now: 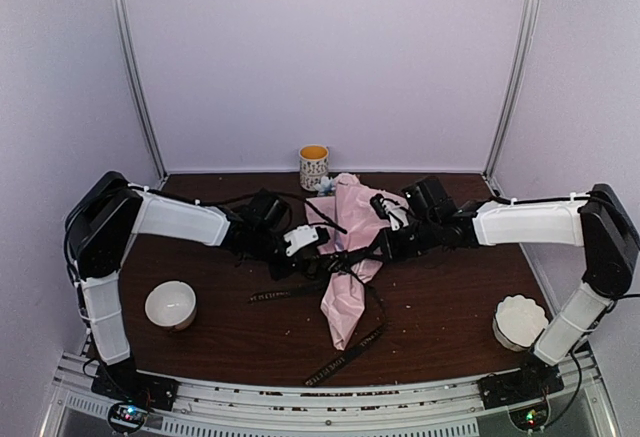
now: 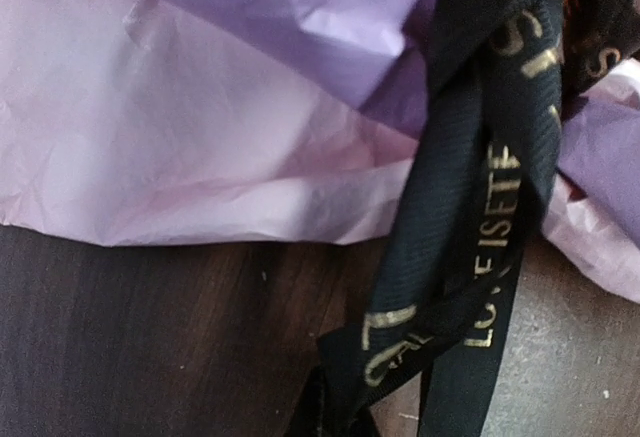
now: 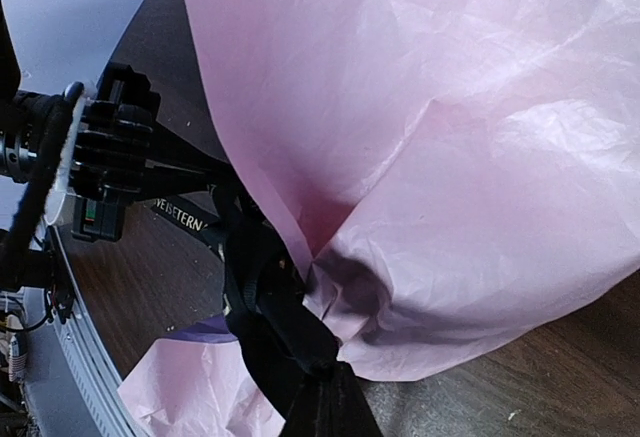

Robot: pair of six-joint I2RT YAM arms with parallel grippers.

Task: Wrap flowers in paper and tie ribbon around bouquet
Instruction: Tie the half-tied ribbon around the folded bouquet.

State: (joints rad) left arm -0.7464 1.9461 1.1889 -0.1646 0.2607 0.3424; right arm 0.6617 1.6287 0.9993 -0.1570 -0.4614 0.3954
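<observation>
Your bouquet (image 1: 345, 257), a crinkled pink paper cone, lies on the dark wooden table (image 1: 450, 297) with open room around its tip. A black woven ribbon (image 2: 470, 207), gold-lettered "ISETE" in part, cinches the bouquet's waist. The left fingers (image 1: 303, 239) and right fingers (image 1: 392, 215) flank it, each pair pressed together on a ribbon strand.

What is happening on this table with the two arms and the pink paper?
Both arms meet over the bouquet, a pink paper cone lying between them. The black ribbon is wound around its middle. The left gripper and the right gripper are each shut on a strand of it, one per side. Loose ribbon ends trail on the table.
</observation>
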